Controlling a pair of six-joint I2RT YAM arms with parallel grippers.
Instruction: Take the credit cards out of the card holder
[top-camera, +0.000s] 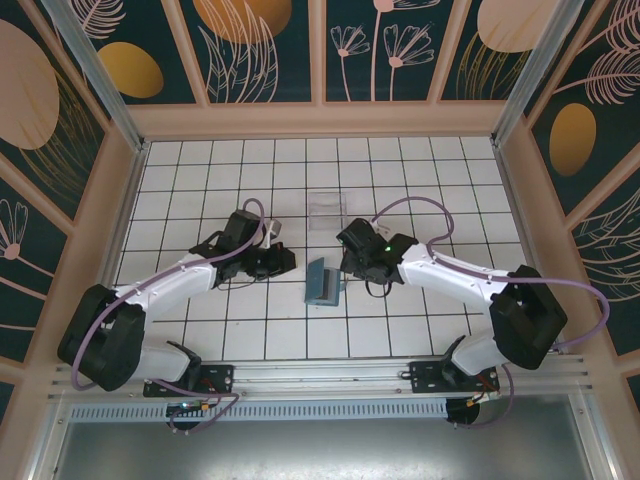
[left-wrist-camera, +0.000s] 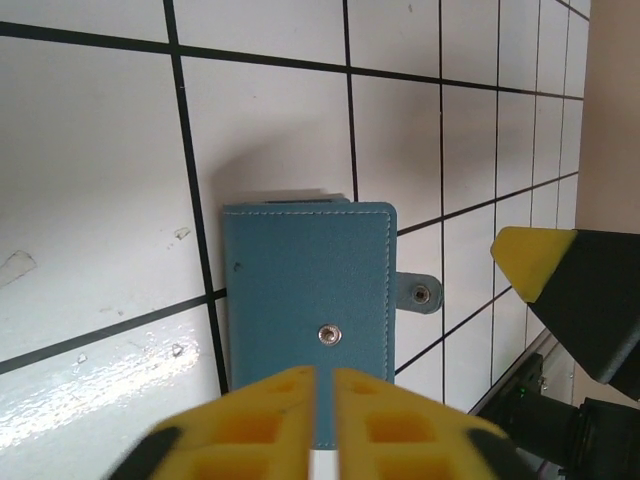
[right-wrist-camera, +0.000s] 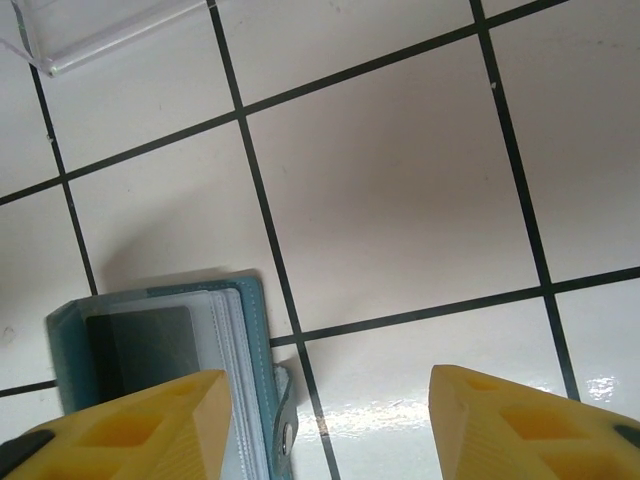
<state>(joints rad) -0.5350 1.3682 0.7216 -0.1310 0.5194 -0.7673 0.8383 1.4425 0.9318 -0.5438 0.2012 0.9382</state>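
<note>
Teal-blue bifold card holder (top-camera: 323, 284): lies part-open between both arms, with a dark grey credit card (right-wrist-camera: 150, 345) showing inside.
Left gripper (left-wrist-camera: 323, 425): jaws nearly together and empty. The holder is dead ahead, its long axis running away.
Right gripper (right-wrist-camera: 330, 420): jaws wide and empty, with the holder beside 1 finger.

Your left arm (top-camera: 170, 280) and right arm (top-camera: 450, 270) wear white shells between black joint housings, each trailed by a lilac cable (top-camera: 410, 201). A small green light (top-camera: 386, 247) glows by the right wrist. Your left tool (left-wrist-camera: 322, 420) and right tool (right-wrist-camera: 330, 425) have yellow fingers (left-wrist-camera: 265, 425) with moulded square pockets.
</note>
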